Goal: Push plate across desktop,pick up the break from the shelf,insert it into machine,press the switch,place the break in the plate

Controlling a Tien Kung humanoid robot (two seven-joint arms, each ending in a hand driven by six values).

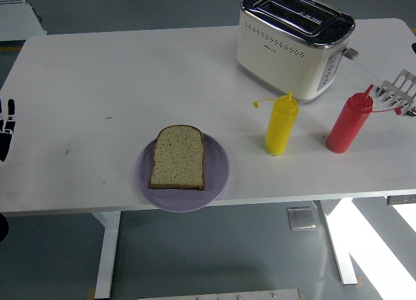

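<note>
White tabletop [130, 73] fills most of the head view, with grey floor beyond its far edge and below its near edge, where the table's white legs show. One purple plate [218, 163] sits at the near edge, its front rim hanging slightly past the table's lip, and one slice of bread [179, 157] lies flat on it, covering the plate's left and middle part. To the right of the plate stand two squeeze bottles, both upright: one yellow bottle [281, 126] near the plate and one red bottle [348, 125] further right, apart from each other. Behind them, toward the far right, stands one cream and chrome toaster [289, 43] with two slots on top, both showing no bread, and a lever on its right end. At the right edge, just beside the red bottle's nozzle, one metal wire rack [400, 91] is partly cut off by the frame. Between the plate and the toaster the yellow bottle is the nearest thing standing in the way. The left hand [6, 126] shows, a sliver at the left edge over the table, well apart from the plate; its fingers look straight and hold nothing. Of the right hand only a dark fingertip is visible, at the right edge above the rack.
</note>
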